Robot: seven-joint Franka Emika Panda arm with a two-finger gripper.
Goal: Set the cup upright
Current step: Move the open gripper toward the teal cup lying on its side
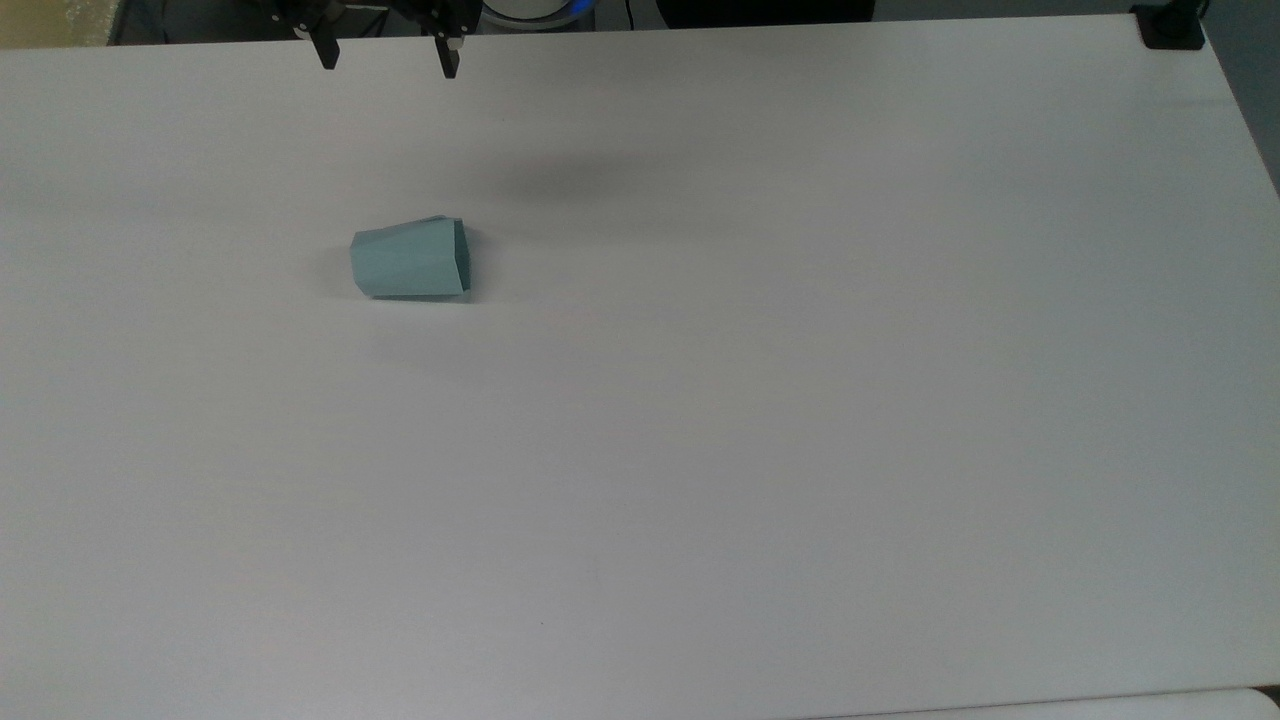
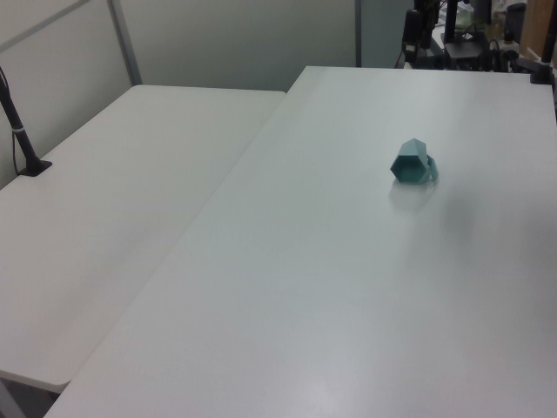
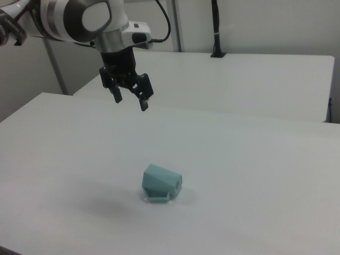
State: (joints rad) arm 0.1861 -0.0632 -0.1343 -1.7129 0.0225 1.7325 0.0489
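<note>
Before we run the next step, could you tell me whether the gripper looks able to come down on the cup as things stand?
Probably yes. The cup lies on its side on the white table with nothing near it, and the gripper hangs open above the table, apart from the cup, with free space between them.

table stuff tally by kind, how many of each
cup, teal, lying on its side: 1
white tables: 2
robot gripper, fingers open, above the table: 1
total: 4
</note>
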